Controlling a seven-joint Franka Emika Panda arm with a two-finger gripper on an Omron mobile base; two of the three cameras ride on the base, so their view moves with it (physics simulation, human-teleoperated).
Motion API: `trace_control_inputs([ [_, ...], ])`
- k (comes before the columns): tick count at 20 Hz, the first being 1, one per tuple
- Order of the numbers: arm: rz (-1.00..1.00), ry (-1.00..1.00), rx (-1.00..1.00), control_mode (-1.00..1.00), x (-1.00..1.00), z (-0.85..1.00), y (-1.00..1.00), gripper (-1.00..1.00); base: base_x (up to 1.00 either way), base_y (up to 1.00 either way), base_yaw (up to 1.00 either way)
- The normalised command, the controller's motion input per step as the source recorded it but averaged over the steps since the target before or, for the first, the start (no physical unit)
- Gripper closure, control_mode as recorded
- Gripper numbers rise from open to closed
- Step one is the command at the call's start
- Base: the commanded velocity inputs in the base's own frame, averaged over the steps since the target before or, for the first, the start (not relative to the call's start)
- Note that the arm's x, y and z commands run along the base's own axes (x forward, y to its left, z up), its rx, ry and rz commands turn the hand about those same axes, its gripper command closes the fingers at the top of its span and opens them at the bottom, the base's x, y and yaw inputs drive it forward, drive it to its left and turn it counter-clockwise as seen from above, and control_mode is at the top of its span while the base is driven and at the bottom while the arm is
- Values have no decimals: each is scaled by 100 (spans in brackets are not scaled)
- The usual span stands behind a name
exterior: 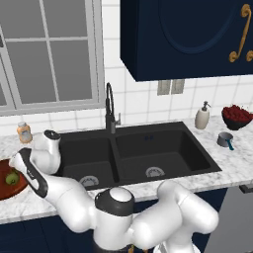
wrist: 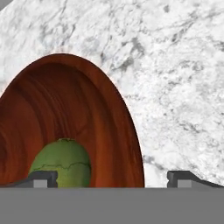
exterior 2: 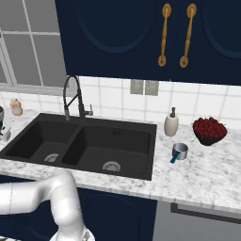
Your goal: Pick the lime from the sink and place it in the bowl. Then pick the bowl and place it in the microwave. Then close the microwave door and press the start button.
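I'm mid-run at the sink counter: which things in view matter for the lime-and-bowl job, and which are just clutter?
Job:
- lime, lying in the bowl
- sink, basins hold no fruit
- gripper, open above the bowl's rim

Clutter:
- soap dispenser
- dark bowl of red fruit
- small metal cup
- orange bottle

My arm (exterior: 148,217): glossy white rounded segments, bulbous at the elbows, lower centre of the left base view; one smooth white link at lower left of the right base view. Joint cap (exterior: 114,200): dark grey band around a white dome. My hand (exterior: 29,170): white, black strip along its side. My fingertips (wrist: 43,178): small, dark grey, blocky.
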Motion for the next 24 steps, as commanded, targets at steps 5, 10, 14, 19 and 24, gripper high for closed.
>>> trace_control_inputs([
  [5,0,1,0,-100,0,-35,1,-100,0,0,0],
  [10,0,0,0,-100,0,-38,10,100,0,0,0],
  [14,0,-8,0,-100,-14,-10,9,100,0,0,0],
  [19,-8,-21,0,-100,-39,6,-6,100,0,0,0],
  [24,-17,-17,6,-100,-73,25,-60,100,0,0,0],
])
